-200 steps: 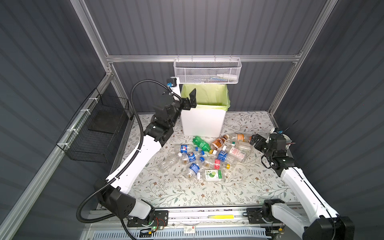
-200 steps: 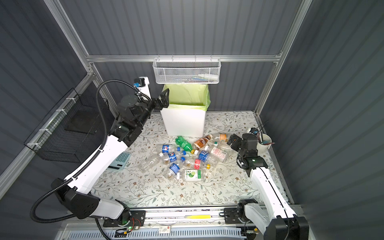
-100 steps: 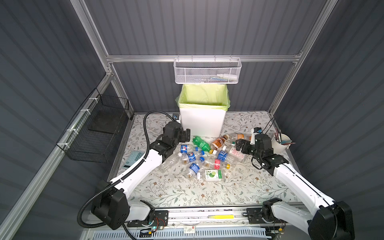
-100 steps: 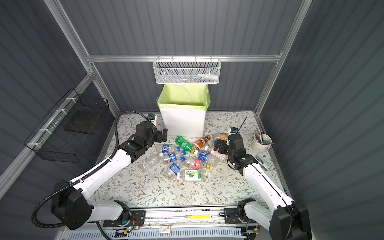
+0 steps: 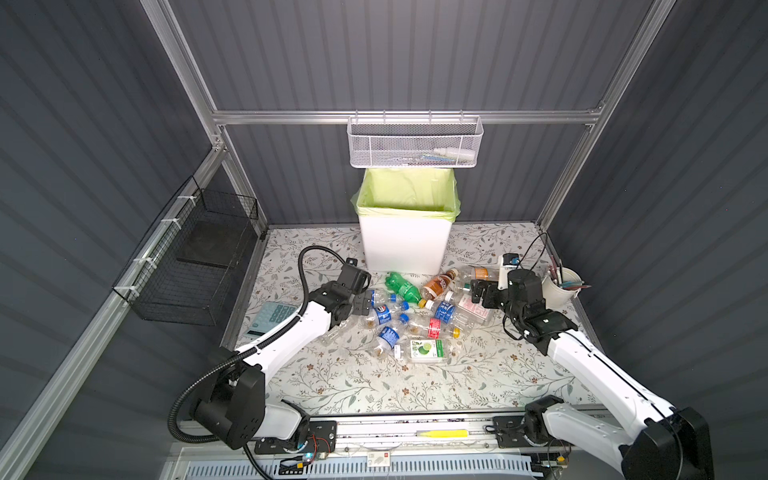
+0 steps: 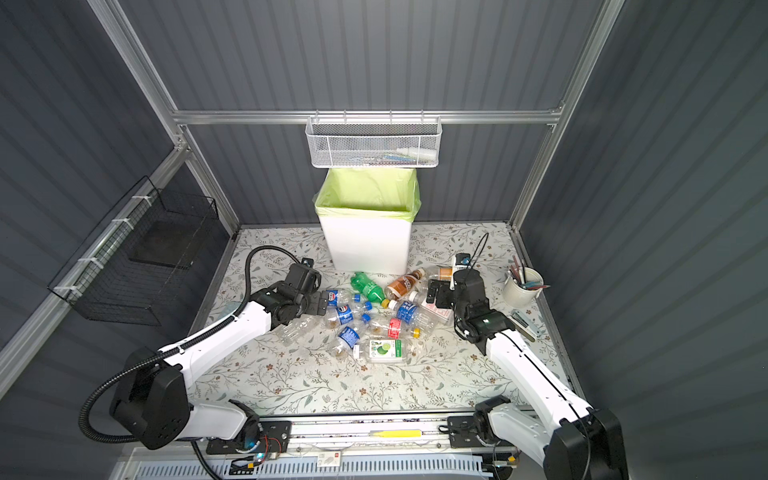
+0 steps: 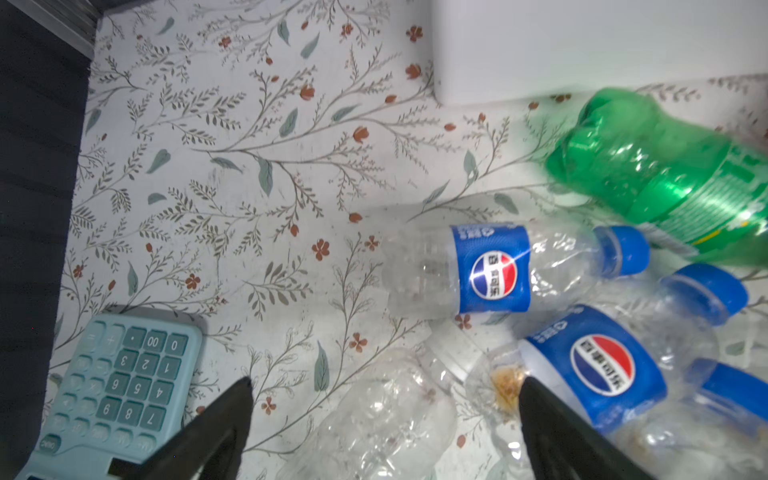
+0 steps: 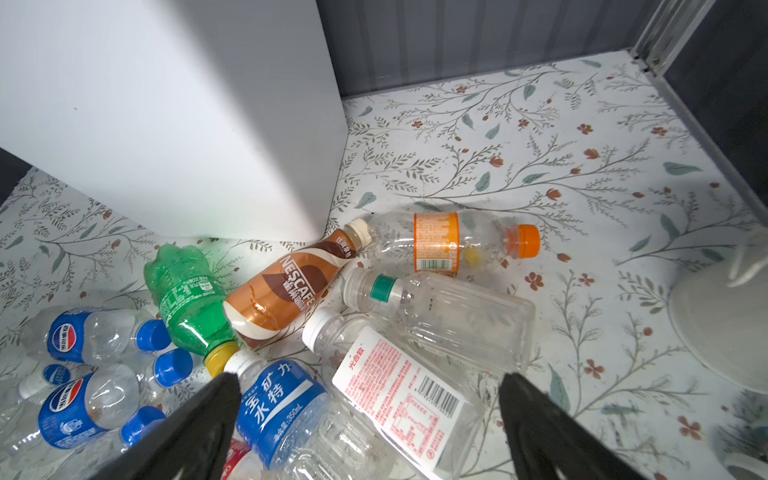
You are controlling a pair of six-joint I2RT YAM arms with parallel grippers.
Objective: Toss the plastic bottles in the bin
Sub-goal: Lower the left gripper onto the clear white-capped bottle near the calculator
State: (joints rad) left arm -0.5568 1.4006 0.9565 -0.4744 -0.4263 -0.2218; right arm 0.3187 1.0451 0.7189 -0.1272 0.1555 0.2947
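Several plastic bottles lie in a heap on the floral table in front of the bin, a white tub with a green liner, also in the second top view. My left gripper is low at the heap's left edge and open. In the left wrist view it straddles a crushed clear bottle without touching it, beside a blue-label bottle. My right gripper is open at the heap's right edge. In the right wrist view it hangs over a white-and-red-label bottle and a blue-label water bottle.
A pale blue calculator lies left of the left arm. A white cup of pens stands right of the right gripper. A black wire basket hangs on the left wall and a white mesh basket above the bin.
My left arm has come down from the bin's rim to the left edge of the heap. My right gripper has moved left, toward the bottles. Both stayed open.
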